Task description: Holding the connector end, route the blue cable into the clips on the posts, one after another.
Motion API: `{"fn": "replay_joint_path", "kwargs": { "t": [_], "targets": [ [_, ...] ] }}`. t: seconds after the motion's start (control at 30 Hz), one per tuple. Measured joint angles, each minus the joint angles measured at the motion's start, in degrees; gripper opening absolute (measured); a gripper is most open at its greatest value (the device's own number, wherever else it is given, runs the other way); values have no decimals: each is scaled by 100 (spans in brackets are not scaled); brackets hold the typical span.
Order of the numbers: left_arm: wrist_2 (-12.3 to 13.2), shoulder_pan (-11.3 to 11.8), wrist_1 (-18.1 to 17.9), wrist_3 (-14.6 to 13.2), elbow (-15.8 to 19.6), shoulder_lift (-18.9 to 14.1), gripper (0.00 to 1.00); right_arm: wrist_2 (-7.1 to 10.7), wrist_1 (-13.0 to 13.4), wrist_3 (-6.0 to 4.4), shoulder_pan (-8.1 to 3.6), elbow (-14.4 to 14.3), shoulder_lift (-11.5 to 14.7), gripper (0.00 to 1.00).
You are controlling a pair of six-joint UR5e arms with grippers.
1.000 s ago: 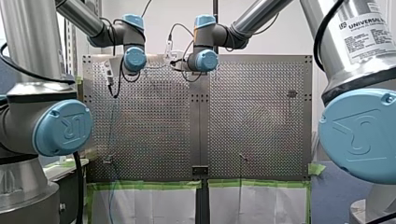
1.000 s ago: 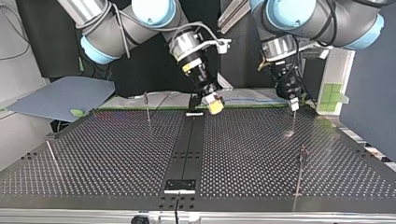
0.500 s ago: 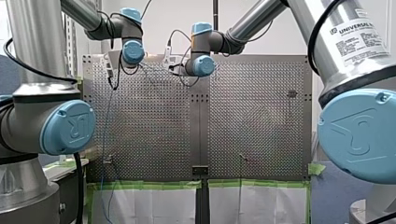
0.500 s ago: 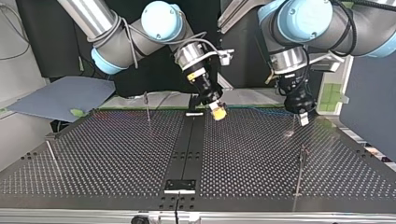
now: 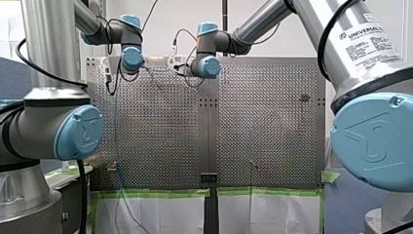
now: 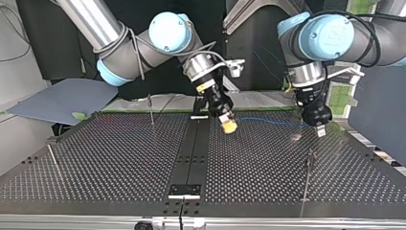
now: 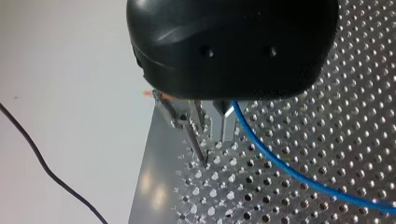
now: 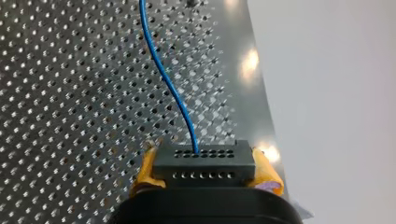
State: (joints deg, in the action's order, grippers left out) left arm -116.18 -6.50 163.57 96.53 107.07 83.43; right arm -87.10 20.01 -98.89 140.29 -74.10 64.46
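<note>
My right gripper [image 6: 229, 125] pinches the black rectangular connector block [image 8: 205, 161] between yellow pads, over the perforated metal table [image 6: 119, 158]. Thin blue cable [image 8: 169, 88] runs from it to my left gripper [image 6: 320, 130], closure unclear.

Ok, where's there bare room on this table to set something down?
Bare perforated table between the top view's left-edge post and black centre strip, and between strip and right-hand post. Crowded far back: my right gripper, my left gripper, blue cable.
</note>
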Motion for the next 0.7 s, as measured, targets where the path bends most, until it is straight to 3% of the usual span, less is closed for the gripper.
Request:
{"fn": "replay_joint_path", "kwargs": {
  "t": [0.13, 0.33, 0.7],
  "targets": [
    [212, 203, 125, -101, -167, 96, 0, 6, -121, 0, 23, 191, -25, 0],
    [487, 323, 249, -128, -368, 161, 0, 10, -214, 0, 48, 412, -42, 0],
    [603, 360, 413, -110, -652, 171, 0, 7, -285, 0, 141, 539, -134, 0]
  ]
}}
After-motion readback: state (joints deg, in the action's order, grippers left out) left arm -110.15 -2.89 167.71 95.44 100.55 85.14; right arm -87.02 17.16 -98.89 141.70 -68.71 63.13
